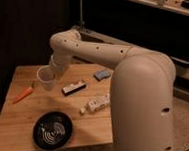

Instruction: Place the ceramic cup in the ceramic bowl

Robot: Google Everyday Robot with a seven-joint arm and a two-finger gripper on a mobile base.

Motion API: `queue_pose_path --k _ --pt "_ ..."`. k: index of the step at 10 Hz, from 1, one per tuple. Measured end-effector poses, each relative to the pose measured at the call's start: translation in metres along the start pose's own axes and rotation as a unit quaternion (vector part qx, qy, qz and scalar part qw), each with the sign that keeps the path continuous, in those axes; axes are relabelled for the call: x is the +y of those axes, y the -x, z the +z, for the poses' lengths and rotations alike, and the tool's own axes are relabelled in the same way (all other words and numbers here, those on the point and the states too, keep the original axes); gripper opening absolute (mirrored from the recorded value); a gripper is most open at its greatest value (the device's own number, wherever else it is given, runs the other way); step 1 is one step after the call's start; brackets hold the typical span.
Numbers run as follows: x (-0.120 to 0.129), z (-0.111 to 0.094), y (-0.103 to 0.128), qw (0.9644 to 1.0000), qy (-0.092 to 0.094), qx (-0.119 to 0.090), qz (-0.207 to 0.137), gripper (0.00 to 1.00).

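Observation:
The white ceramic cup (45, 77) is over the back left part of the wooden table (95, 125), at the end of my arm. My gripper (53, 72) is at the cup's right side, shut on it; the wrist hides most of the fingers. The black ceramic bowl (52, 131) with pale ring lines sits near the table's front edge, well in front of the cup and slightly to the right. Nothing is in the bowl. My big white arm crosses the right half of the view.
An orange carrot-like item (23, 94) lies left of the cup. A dark flat bar (73, 88), a white packet (96, 104) and a blue item (102, 74) lie mid-table. Dark shelving stands behind the table.

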Motion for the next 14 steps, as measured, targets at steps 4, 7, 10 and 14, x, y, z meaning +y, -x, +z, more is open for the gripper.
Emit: queue_pose_path --k 4,7,10,14 --pt "0.005 0.001 -0.103 0.9978 0.004 0.066 -0.003 0.00" --pt "-0.007 0.024 -0.148 0.9942 -0.004 0.107 0.014 0.21" --pt "-0.006 0.052 -0.163 0.9920 -0.003 0.124 0.021 0.51" --pt "-0.008 0.068 -0.170 0.9915 0.033 0.125 0.015 0.80"
